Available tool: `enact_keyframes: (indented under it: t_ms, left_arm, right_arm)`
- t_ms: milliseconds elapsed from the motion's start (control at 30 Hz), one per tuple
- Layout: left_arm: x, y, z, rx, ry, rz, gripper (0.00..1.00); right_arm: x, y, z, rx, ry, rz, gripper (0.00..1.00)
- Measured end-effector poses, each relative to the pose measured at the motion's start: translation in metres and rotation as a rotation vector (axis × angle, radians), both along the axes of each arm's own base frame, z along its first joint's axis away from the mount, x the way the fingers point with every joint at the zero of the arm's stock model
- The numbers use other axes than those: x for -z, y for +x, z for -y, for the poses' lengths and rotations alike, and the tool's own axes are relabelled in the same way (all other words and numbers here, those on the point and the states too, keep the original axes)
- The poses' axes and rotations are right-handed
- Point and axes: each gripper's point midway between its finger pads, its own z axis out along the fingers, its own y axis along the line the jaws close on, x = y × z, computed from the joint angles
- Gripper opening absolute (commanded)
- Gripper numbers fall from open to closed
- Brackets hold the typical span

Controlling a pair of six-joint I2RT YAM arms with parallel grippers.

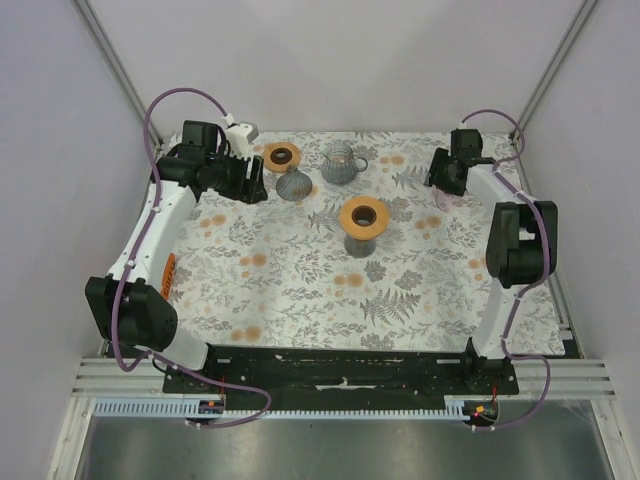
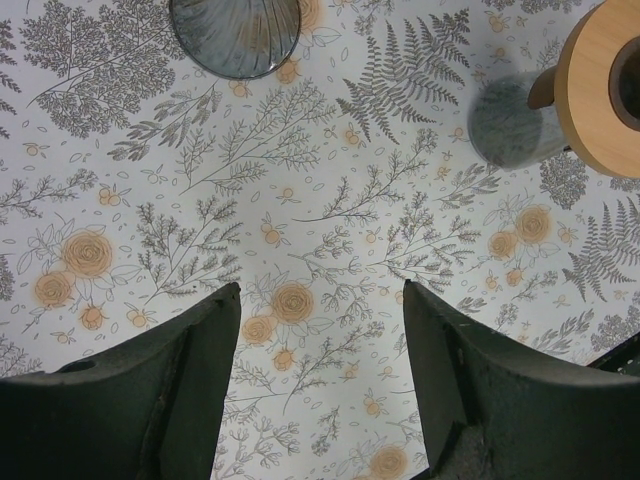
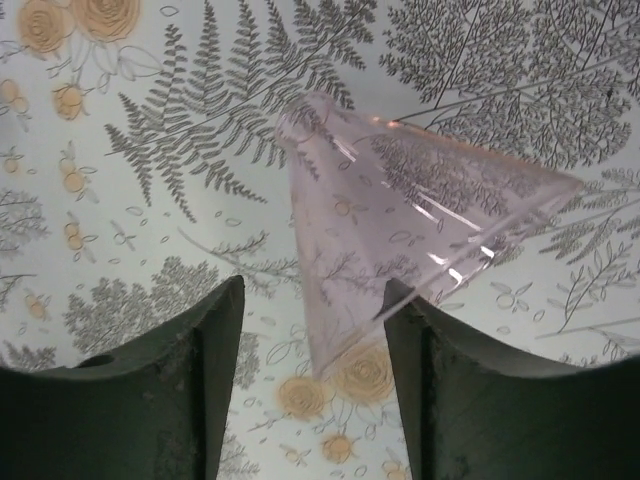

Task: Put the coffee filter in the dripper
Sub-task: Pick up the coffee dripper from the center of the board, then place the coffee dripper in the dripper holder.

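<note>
- Coffee filter [image 3: 400,200]: on its side on the table [image 1: 300,290], by the right edge up toward the far right corner. Here it reads as a thin, see-through pale cone, not opaque white.
- Right tool [image 3: 315,287]: spread, right over the filter, nothing pinched. One corner of the wide rim sits in the gap. One finger [image 3: 450,400] overlaps the rim, touching or just above it, can't tell which. The other finger is clear of the paper.
- Axis, from the right wrist view: the tip points away from the tool and the mouth opens back toward the overlapping finger. The axis runs skew to the gap.
- Left tool [image 2: 321,287]: spread, empty, over the table near the far left corner, well apart from the filter.
- Dripper [image 1: 349,214]: upright on its stand about mid-table, mouth up, no filter in it. From the right tool it lies left and toward the near edge.
- My read: this is the right arm's pick, closing on the rim. The tip must be turned down before the drop into the dripper.
- Decoys toward the far edge, left of centre: flat orange ring [image 1: 272,155], ribbed cone [image 1: 293,185], glass jug [image 1: 342,165].
</note>
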Motion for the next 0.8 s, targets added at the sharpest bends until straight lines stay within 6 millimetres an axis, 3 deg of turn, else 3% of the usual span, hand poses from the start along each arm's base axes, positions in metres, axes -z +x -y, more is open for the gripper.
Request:
enact_keyframes:
  t_ms: [100, 133, 300, 400, 467, 533, 600, 667, 733, 800]
  left_arm:
    - [0.000, 0.000, -0.001, -0.002, 0.002, 0.001, 0.72]
    - [-0.001, 0.000, -0.001, -0.005, 0.005, 0.003, 0.72]
    - [-0.002, -0.001, -0.003, -0.012, 0.011, 0.008, 0.72]
    - [-0.002, -0.001, -0.003, -0.012, 0.012, 0.008, 0.72]
    - [-0.004, -0.001, -0.003, -0.012, 0.011, 0.011, 0.72]
    - [-0.011, 0.000, -0.003, -0.010, 0.008, 0.022, 0.72]
    - [-0.025, 0.001, 0.000, 0.001, -0.008, 0.044, 0.72]
    - [-0.040, 0.001, 0.004, 0.016, -0.028, 0.071, 0.72]
    - [-0.054, 0.002, 0.008, 0.031, -0.047, 0.098, 0.72]
    - [-0.071, 0.003, 0.012, 0.049, -0.067, 0.135, 0.72]
  right_arm:
    - [0.015, 0.012, 0.007, 0.007, 0.001, -0.009, 0.06]
    - [0.017, 0.014, 0.007, 0.004, 0.003, -0.009, 0.00]
    - [0.003, 0.021, 0.010, -0.046, -0.042, 0.039, 0.00]
    - [-0.018, 0.016, 0.011, -0.119, -0.103, 0.070, 0.00]
    - [-0.045, 0.009, 0.010, -0.193, -0.170, 0.118, 0.00]
    - [-0.088, 0.000, 0.005, -0.289, -0.273, 0.203, 0.00]
    - [-0.142, -0.013, -0.012, -0.413, -0.396, 0.323, 0.00]
    - [-0.201, -0.030, -0.045, -0.556, -0.553, 0.476, 0.00]
    - [-0.245, -0.052, -0.085, -0.695, -0.674, 0.619, 0.00]
    - [-0.278, -0.083, -0.133, -0.882, -0.798, 0.763, 0.00]
